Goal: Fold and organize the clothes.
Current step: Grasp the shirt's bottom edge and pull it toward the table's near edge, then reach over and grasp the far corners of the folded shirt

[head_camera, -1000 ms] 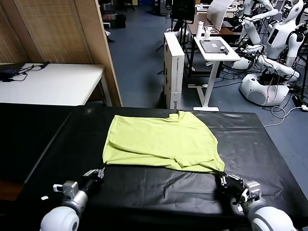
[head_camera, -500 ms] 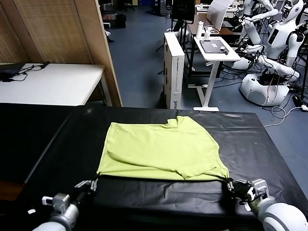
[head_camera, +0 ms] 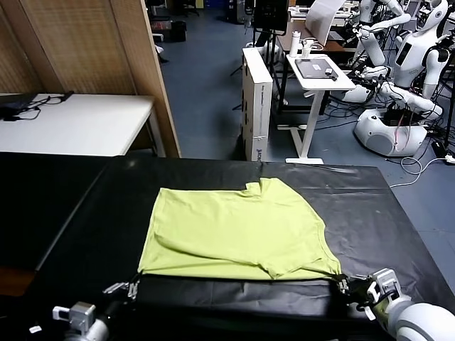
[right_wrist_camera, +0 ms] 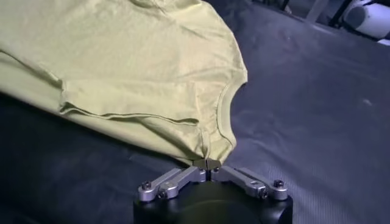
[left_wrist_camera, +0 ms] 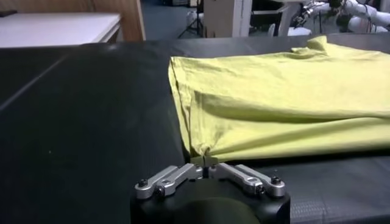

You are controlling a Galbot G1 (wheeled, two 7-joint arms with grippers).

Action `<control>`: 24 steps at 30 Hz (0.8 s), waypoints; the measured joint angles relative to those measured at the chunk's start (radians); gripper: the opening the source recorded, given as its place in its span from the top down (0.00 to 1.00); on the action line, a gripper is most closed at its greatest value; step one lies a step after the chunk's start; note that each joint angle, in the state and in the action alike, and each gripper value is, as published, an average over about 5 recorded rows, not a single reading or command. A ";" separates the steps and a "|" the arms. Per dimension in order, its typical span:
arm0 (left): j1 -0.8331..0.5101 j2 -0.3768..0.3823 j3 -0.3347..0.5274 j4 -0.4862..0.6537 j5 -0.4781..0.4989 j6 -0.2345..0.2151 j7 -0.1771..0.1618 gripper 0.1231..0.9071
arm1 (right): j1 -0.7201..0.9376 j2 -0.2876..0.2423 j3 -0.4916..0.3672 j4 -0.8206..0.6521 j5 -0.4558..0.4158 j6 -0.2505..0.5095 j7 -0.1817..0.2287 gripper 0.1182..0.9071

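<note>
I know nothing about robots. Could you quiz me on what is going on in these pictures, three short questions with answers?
1. True or false: both grippers are pinching the T-shirt.
2. Which part does the right gripper hold? A) a far corner B) a near corner beside the neck opening C) nothing
3. Fill in: the shirt lies on a ___ table.

Key: 1 true; the left gripper is shut on the other near corner. 2 B. 3 black.
</note>
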 joint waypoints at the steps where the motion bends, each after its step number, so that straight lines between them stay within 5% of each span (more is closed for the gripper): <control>1: 0.004 0.000 -0.003 -0.004 0.000 0.004 -0.001 0.20 | 0.000 -0.002 0.008 0.007 0.012 0.000 0.000 0.02; 6: 0.015 0.000 -0.020 -0.032 -0.018 0.013 -0.018 0.01 | 0.046 0.005 0.016 0.008 0.065 0.000 0.002 0.00; 12: -0.025 -0.005 -0.045 -0.034 -0.069 -0.024 -0.056 0.00 | 0.250 0.034 -0.072 -0.081 0.079 0.008 -0.007 0.00; 24: -0.243 0.045 -0.027 0.073 -0.127 -0.043 -0.039 0.00 | 0.772 0.150 -0.400 -0.357 -0.011 0.060 -0.012 0.00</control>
